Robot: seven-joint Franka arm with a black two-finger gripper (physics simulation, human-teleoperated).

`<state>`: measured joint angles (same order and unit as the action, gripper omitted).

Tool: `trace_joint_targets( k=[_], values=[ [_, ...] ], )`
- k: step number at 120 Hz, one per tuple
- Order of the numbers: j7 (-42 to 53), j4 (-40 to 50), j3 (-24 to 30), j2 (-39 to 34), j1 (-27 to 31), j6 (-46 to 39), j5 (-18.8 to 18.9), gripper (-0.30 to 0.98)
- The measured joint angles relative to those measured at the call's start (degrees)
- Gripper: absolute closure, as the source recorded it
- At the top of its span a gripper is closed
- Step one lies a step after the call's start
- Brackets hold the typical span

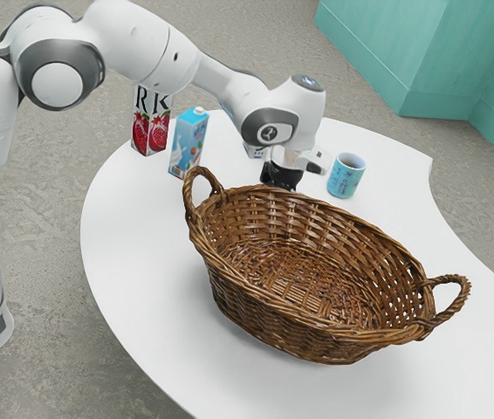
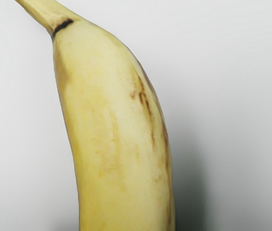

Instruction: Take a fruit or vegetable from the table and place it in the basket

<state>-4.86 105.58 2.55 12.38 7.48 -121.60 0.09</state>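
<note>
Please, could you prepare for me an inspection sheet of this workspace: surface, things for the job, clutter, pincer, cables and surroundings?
Surface: white table with a curved edge.
Job's things: brown wicker basket, upright; banana, yellow with brown marks, under my hand camera.
Clutter: red-and-white carton, blue carton and blue cup, all upright; another item, partly hidden behind the arm.
Pincer: black pincer, low beyond the basket's far rim; whether it holds anything, I cannot tell.
Cables: nothing seen.
Surroundings: grey floor, teal panels.
</note>
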Motion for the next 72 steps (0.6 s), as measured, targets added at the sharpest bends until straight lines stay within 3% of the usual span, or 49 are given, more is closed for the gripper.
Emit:
trace_joint_targets(
  k=[24, 51, 72],
  values=[
    [-0.1, 0.0, 0.1, 0.5, -0.1, -0.1, -0.6, 0.11],
    [-0.3, 0.0, 0.1, 0.9, -0.1, -0.6, -0.7, 0.46],
    [-0.4, 0.0, 0.4, 0.9, -0.1, -1.0, -0.6, 0.53]
  ],
)
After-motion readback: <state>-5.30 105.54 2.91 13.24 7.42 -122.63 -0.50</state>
